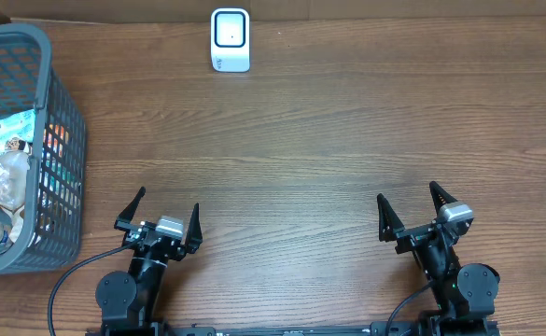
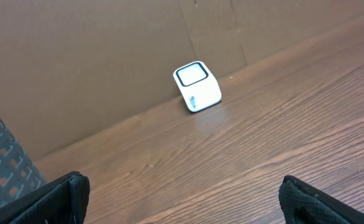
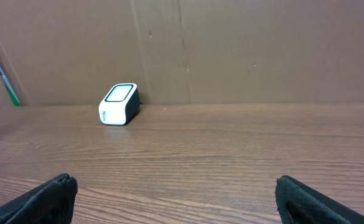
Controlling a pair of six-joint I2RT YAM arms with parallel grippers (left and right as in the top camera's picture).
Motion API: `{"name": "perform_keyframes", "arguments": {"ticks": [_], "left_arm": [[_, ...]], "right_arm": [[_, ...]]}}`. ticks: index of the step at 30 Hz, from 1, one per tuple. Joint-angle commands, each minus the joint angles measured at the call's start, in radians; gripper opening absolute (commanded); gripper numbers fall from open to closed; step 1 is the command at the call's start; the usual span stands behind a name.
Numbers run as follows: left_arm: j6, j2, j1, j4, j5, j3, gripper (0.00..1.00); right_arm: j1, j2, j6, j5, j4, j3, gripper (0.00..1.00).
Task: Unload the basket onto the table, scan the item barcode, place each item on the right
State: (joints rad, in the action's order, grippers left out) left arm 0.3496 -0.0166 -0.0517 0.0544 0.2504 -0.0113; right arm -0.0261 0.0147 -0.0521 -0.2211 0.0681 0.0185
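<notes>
We logged:
1. White scanner (image 1: pixel 230 39), standing at the bench's (image 1: pixel 347 121) far edge.
2. Grey basket (image 1: pixel 65 131) at the left edge, with packaged goods (image 1: pixel 11 154) inside. We could not see a barcode on any of them.
3. Left gripper (image 1: pixel 168 201) at the near edge, spread wide and holding nothing.
4. Right gripper (image 1: pixel 408 192) at the near edge, likewise wide and holding nothing.

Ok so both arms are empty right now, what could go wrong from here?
1. The items lie jumbled in the basket, so a grab could catch two at once or snag the mesh wall.
2. No barcode shows from above, so an item may reach the scanner with its code facing away.
3. The scanner looks small and unfixed at the table's far edge, so a bump could probably shift it.
</notes>
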Motion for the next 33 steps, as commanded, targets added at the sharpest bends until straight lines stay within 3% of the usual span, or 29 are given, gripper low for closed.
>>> {"name": "perform_keyframes", "arguments": {"ticks": [1,12,20,25,33], "left_arm": [[-0.093,0.012,0.006,-0.004,0.005,0.006,0.99],[-0.304,-0.032,0.006,0.0,0.002,-0.097,1.0],[-0.32,-0.344,0.006,0.126,0.016,-0.425,1.0],[-0.375,-0.652,0.006,0.373,0.018,-0.772,1.0],[-0.372,-1.148,0.006,0.974,0.061,-1.465,1.0]], "right_arm": [[0.006,-0.012,-0.003,-0.001,-0.005,-0.01,1.0],[0.006,-0.012,-0.003,-0.001,-0.005,-0.01,1.0],[0.006,-0.012,-0.003,-0.001,-0.005,-0.01,1.0],[0.006,-0.012,-0.003,-0.001,-0.005,-0.01,1.0],[0.006,-0.012,-0.003,-0.001,-0.005,-0.01,1.0]]}}
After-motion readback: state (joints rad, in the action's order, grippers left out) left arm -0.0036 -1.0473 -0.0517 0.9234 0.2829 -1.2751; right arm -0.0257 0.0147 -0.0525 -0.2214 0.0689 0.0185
